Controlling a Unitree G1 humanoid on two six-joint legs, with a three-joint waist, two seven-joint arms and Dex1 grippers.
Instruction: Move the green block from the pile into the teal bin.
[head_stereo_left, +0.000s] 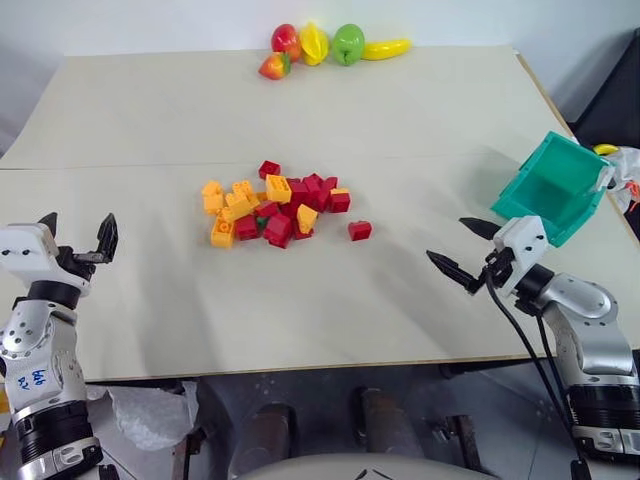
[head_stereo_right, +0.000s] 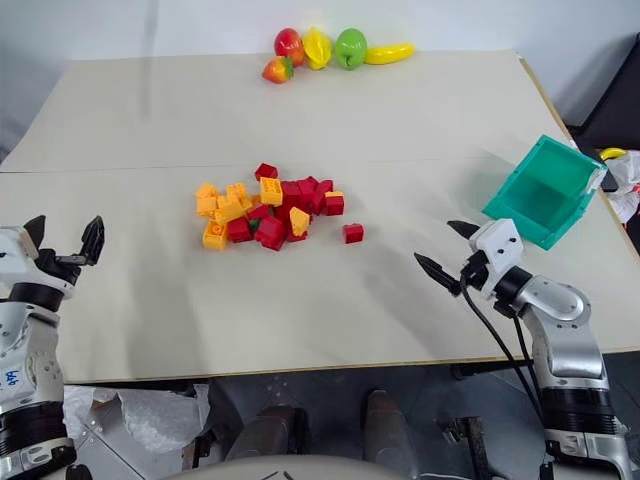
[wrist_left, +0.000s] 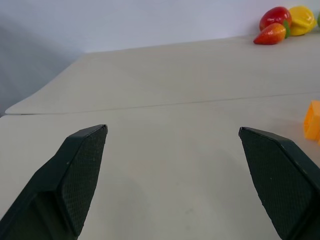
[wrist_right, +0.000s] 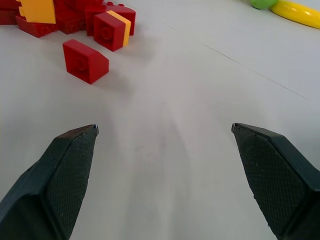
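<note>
The green block (head_stereo_left: 263, 222) lay half-buried among red and yellow bricks in the pile (head_stereo_left: 273, 210) at the table's (head_stereo_left: 400, 110) middle. The right gripper (head_stereo_left: 462, 250), spread and empty near the front edge by the teal bin (head_stereo_left: 556, 186), seemed nearer than the spread left gripper (head_stereo_left: 78, 236)

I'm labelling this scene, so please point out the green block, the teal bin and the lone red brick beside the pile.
green block (head_stereo_left: 262, 222), left eye view, its visible sliver among the red bricks.
teal bin (head_stereo_left: 572, 160), left eye view, far wall.
lone red brick (head_stereo_left: 360, 230), left eye view, top face.
</note>
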